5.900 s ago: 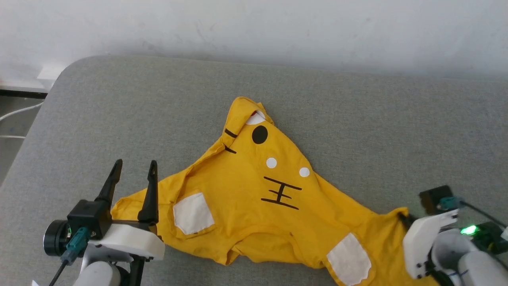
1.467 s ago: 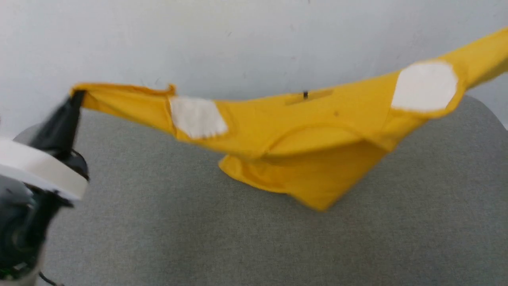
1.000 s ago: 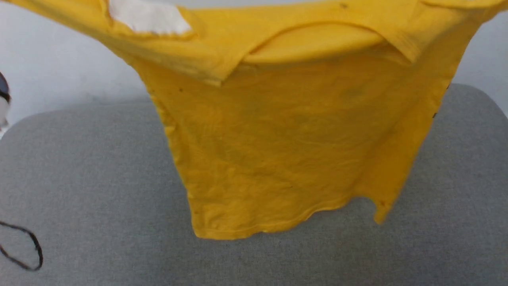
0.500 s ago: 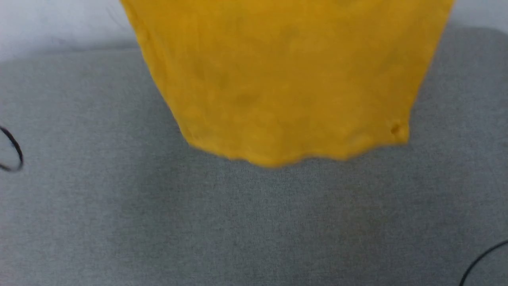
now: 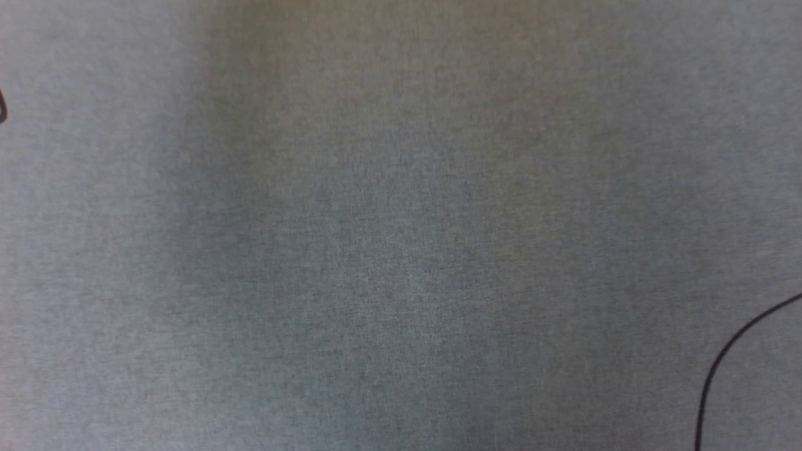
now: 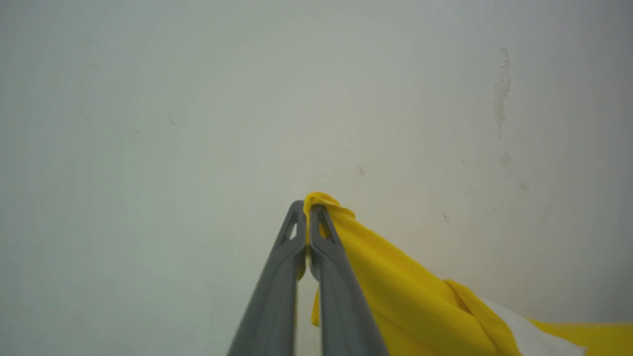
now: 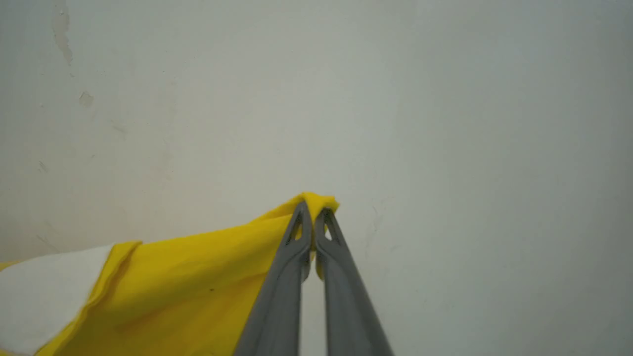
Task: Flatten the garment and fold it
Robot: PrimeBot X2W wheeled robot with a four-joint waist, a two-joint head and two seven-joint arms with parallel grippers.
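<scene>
The garment (image 6: pixel 395 291) is a mustard-yellow T-shirt with a white patch, held up in the air in front of a pale wall. In the left wrist view my left gripper (image 6: pixel 307 210) is shut on a bunched yellow tip of it, and the cloth runs off to the lower right. In the right wrist view my right gripper (image 7: pixel 313 211) is shut on another tip of the garment (image 7: pixel 198 277), and the cloth with a white patch runs off to the lower left. The head view looks down on bare grey fabric surface (image 5: pixel 401 250).
A pale scuffed wall (image 6: pixel 198 99) stands behind both grippers. Over the grey surface, a thin black cable (image 5: pixel 720 363) curves in at the lower right, and a bit of another cable (image 5: pixel 2 109) shows at the left edge.
The garment has gone up out of the head view; half a second ago its hem still hung in the upper part. The grey surface has slid up the view too, so the camera has moved.
</scene>
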